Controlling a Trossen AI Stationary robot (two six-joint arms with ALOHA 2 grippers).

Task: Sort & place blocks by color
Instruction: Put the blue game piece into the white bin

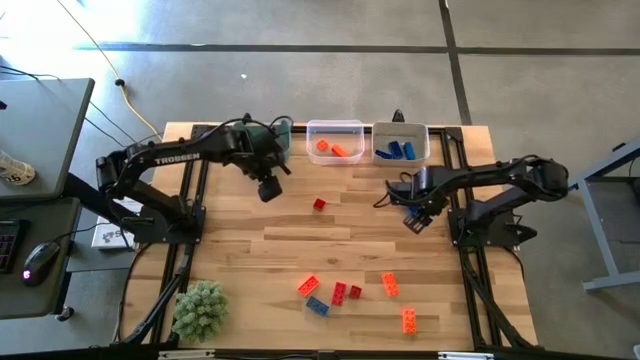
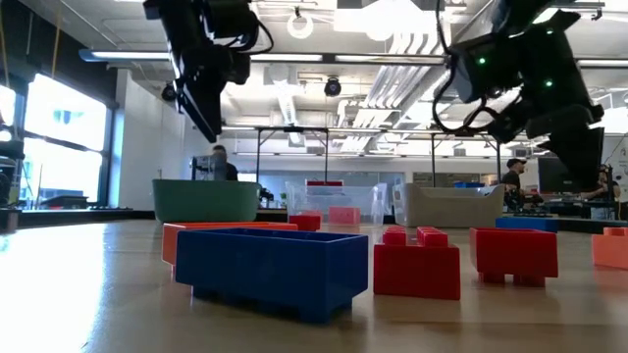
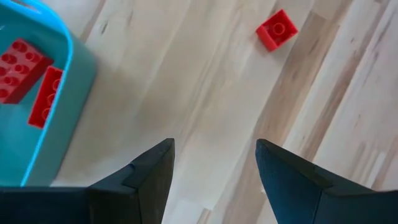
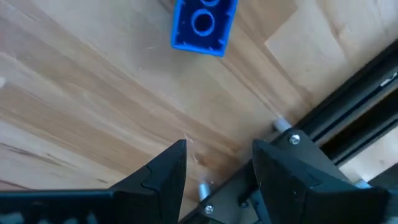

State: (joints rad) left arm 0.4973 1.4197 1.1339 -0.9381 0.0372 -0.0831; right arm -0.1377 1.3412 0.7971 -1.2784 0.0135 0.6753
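Apparently empty, both grippers, left gripper (image 3: pixel 214 163) and right gripper (image 4: pixel 219 163), gape.

Red, orange, blue blocks (image 1: pixel 339 291)

Hidden or unclear, as we see it:

- Green bin (image 1: pixel 281 127) in high view mostly covered by left arm; we cannot read its contents there.
- Same bin (image 3: pixel 37 99) cut by left wrist picture's edge; red bricks (image 3: pixel 22 68) inside partly cropped.
- Blue brick (image 4: pixel 204 25) cut off at right wrist picture's top edge.
- Blue bricks in grey bin (image 1: pixel 402 141) too small for us to count.
- Low view: people behind bins blurred; nearest blue brick (image 2: pixel 275 267) hides part of orange brick (image 2: pixel 226 235) behind it.
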